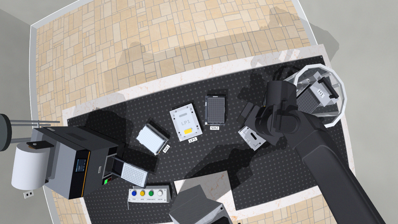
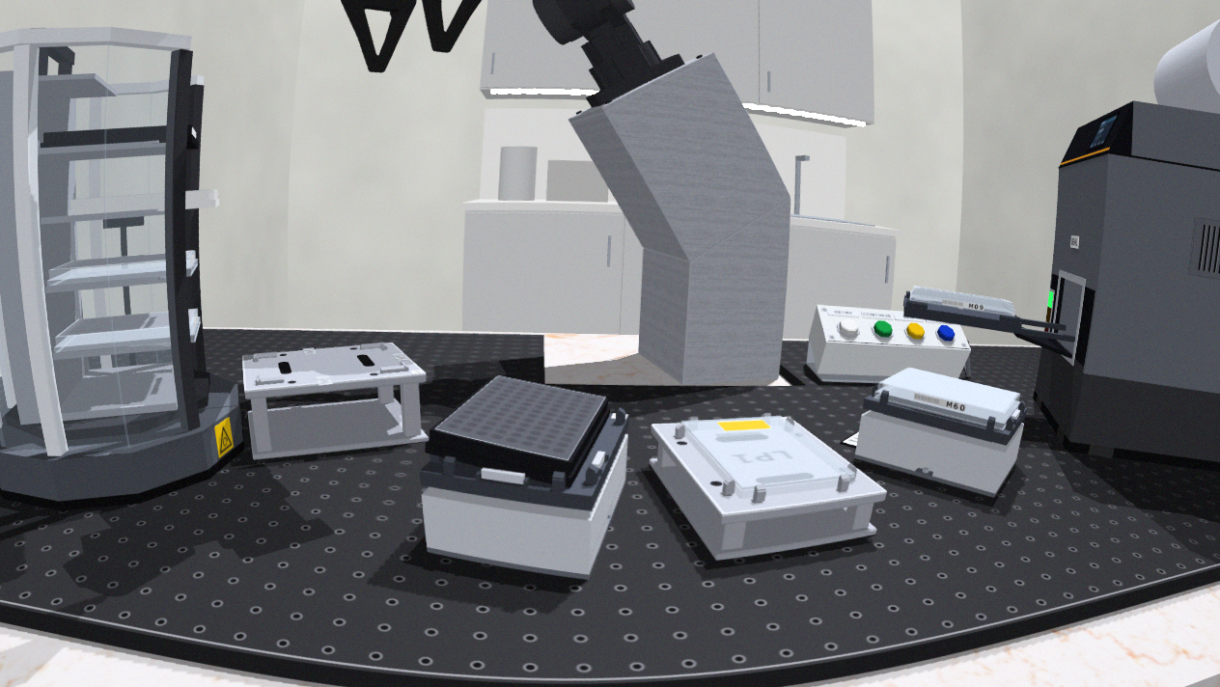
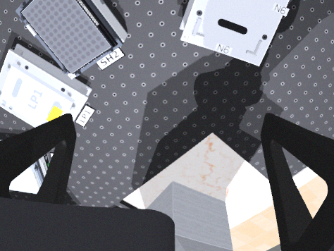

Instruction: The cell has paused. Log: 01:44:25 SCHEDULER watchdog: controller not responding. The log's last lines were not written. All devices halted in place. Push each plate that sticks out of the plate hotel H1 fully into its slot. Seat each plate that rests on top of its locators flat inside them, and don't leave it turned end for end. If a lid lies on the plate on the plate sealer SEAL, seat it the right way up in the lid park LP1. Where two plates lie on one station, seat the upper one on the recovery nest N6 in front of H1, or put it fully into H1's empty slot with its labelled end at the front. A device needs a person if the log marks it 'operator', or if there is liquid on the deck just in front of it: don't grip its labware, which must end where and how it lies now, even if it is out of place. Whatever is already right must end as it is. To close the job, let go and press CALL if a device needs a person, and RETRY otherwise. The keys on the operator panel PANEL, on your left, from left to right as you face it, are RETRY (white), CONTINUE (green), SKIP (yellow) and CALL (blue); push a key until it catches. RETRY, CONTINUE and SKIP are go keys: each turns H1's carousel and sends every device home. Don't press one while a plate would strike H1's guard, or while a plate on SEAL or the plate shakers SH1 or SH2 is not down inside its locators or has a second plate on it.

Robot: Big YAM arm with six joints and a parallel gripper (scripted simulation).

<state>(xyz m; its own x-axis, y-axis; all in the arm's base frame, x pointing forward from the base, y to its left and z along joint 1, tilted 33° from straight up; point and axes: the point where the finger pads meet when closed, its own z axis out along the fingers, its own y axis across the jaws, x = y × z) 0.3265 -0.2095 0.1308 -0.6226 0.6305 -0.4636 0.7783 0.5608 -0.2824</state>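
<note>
My gripper [image 3: 168, 124] is open and empty, high above the deck between SH2 and the plate hotel H1 [image 1: 320, 94]; its fingers show at the top edge of the exterior view [image 2: 409, 34]. Below it stands the recovery nest N6 [image 3: 239, 5], with nothing on it. A dark plate [image 2: 520, 424] [image 1: 215, 109] lies on SH2 and looks askew on its locators. A white plate marked M60 [image 2: 947, 397] [image 1: 150, 138] sits on SH1. A white plate marked M09 [image 2: 960, 301] rests on SEAL's tray [image 1: 133, 173]. The lid park LP1 [image 1: 185, 122] holds nothing. A dark plate [image 1: 306, 100] shows inside H1, partly hidden by my arm.
The operator panel PANEL [image 1: 148, 194] stands at the deck's front left with white, green, yellow and blue keys [image 2: 896, 331]. The big sealer body [image 1: 69, 161] fills the left end. My arm's grey base block [image 2: 691, 230] rises in the middle.
</note>
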